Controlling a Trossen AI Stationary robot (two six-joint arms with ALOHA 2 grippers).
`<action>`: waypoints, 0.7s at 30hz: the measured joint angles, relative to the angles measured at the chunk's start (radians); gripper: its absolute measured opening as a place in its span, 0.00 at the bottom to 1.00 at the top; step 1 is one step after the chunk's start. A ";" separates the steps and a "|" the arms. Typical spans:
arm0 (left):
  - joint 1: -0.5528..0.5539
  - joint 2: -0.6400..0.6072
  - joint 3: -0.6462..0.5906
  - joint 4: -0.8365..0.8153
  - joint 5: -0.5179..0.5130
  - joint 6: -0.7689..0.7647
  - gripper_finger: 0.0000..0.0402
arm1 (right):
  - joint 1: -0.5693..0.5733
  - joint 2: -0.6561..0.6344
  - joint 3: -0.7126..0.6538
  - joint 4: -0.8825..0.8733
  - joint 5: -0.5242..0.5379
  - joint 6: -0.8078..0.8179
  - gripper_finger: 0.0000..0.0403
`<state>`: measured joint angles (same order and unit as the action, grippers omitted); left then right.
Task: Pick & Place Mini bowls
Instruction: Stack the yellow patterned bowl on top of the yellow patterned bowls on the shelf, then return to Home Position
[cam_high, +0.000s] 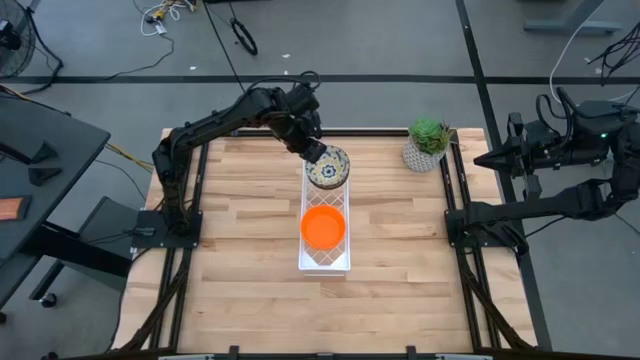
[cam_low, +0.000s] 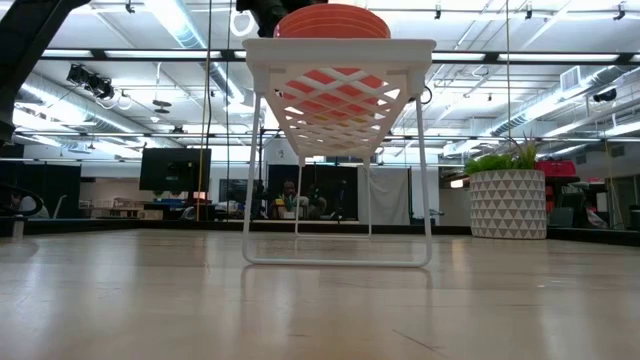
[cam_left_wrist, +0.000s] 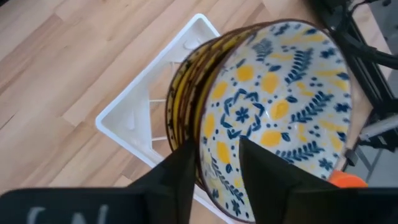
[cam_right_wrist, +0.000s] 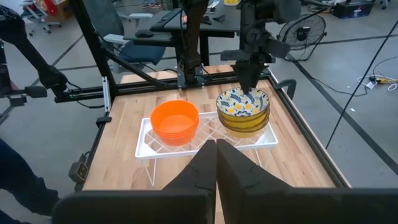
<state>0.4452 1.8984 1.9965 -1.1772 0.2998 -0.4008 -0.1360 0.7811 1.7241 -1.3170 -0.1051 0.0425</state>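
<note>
White wire-lattice rack (cam_high: 325, 262) stands mid-way on the light wooden plank surface (cam_high: 240, 250). Stack of white round bowls with blue-and-yellow floral pattern (cam_high: 327, 169) sits at the rack's far end; stack of plain bright orange round bowls (cam_high: 323, 228) sits at its near end, just beside the floral stack. Left gripper (cam_high: 316, 152) is over the floral stack's rim. In the left wrist view its fingers (cam_left_wrist: 177, 171) straddle the rim of the top floral bowl (cam_left_wrist: 273, 112), one inside, one outside, parted with a little slack (not clearly clamping). Right gripper (cam_right_wrist: 216, 155) is parked off the surface's right edge, fingers pressed together, holding nothing. Potted green plant in a white patterned pot (cam_high: 428, 144) stands at the far right corner, well apart from the rack.
</note>
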 joint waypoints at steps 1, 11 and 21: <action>0.000 -0.001 0.000 0.000 0.011 0.007 0.33 | 0.000 0.000 0.000 0.000 0.000 0.000 0.03; 0.005 -0.030 0.000 -0.004 0.043 0.023 0.40 | 0.000 0.000 0.000 0.000 0.000 0.000 0.03; 0.011 -0.063 0.000 -0.010 0.044 0.057 0.40 | 0.000 0.000 0.000 0.000 0.000 0.000 0.03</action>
<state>0.4563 1.8355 1.9965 -1.1872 0.3439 -0.3440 -0.1360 0.7812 1.7241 -1.3170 -0.1049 0.0425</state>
